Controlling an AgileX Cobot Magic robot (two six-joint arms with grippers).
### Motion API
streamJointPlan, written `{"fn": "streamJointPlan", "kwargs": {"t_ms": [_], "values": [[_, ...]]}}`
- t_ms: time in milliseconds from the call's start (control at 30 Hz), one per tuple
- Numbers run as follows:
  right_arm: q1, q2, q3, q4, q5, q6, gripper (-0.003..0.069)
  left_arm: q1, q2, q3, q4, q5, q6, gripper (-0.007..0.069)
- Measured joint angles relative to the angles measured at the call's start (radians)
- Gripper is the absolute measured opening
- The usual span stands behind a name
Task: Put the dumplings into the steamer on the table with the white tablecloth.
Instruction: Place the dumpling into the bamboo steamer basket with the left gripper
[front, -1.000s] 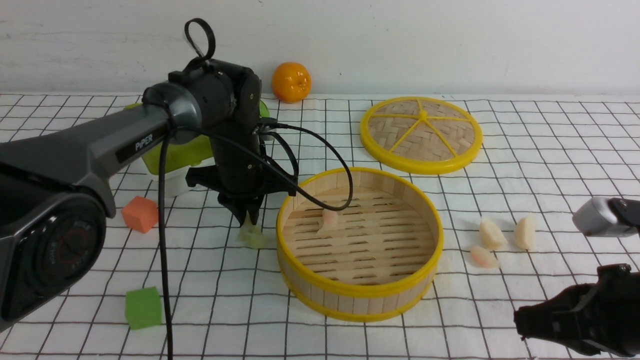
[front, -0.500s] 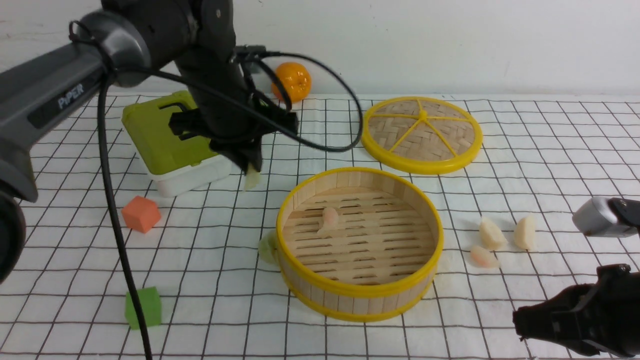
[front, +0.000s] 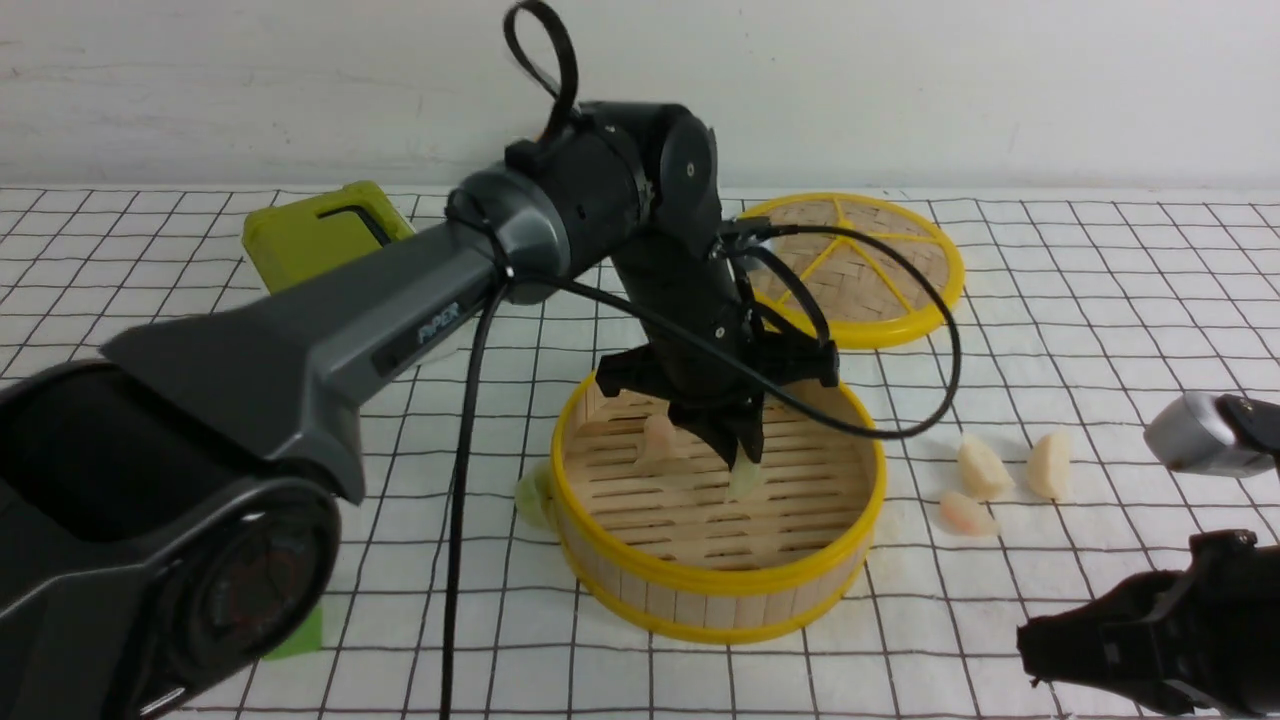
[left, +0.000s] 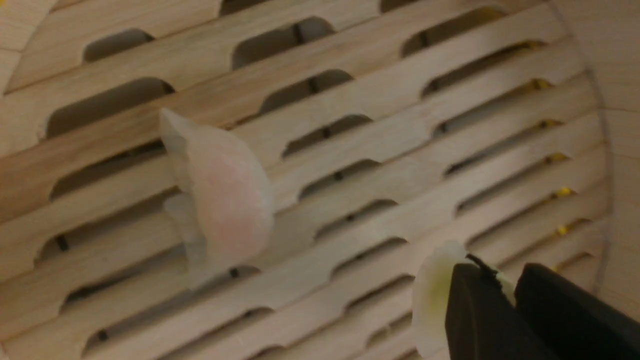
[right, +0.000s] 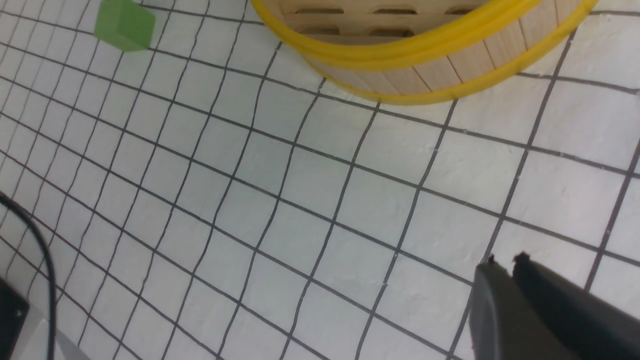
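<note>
Above the steamer (front: 720, 585) floor, our left gripper (front: 742, 460) pinches a pale green dumpling (front: 746, 486), so we should lower it clear of the pink dumpling (front: 660, 437) before opening.

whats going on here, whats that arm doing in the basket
The left gripper is shut on a pale green dumpling, holding it low inside the steamer. A pinkish dumpling lies on the steamer floor. A second green dumpling sits on the tablecloth by the steamer's outer wall, and three loose dumplings lie right of it. The right gripper is shut and empty, over the cloth.
</note>
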Motion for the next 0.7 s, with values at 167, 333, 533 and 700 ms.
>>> {"fn": "streamJointPlan", "kwargs": {"t_ms": [167,333,533,700], "values": [[0.0,0.0,0.0,0.002,0.002,0.0,0.005,-0.002,0.026,-0.043,0.057,-0.001,-0.048,0.007],[0.0,0.0,0.0,0.003,0.005,0.0,0.0052,-0.002,0.036,-0.047,0.097,-0.029,-0.105,0.0052],[0.0,0.0,0.0,0.003,0.008,0.0,0.0059,0.0,0.037,-0.049,0.157,-0.049,-0.148,0.0011],[0.0,0.0,0.0,0.004,0.008,0.0,0.0062,0.0,0.038,-0.05,0.164,-0.049,-0.171,0.0154]]}}
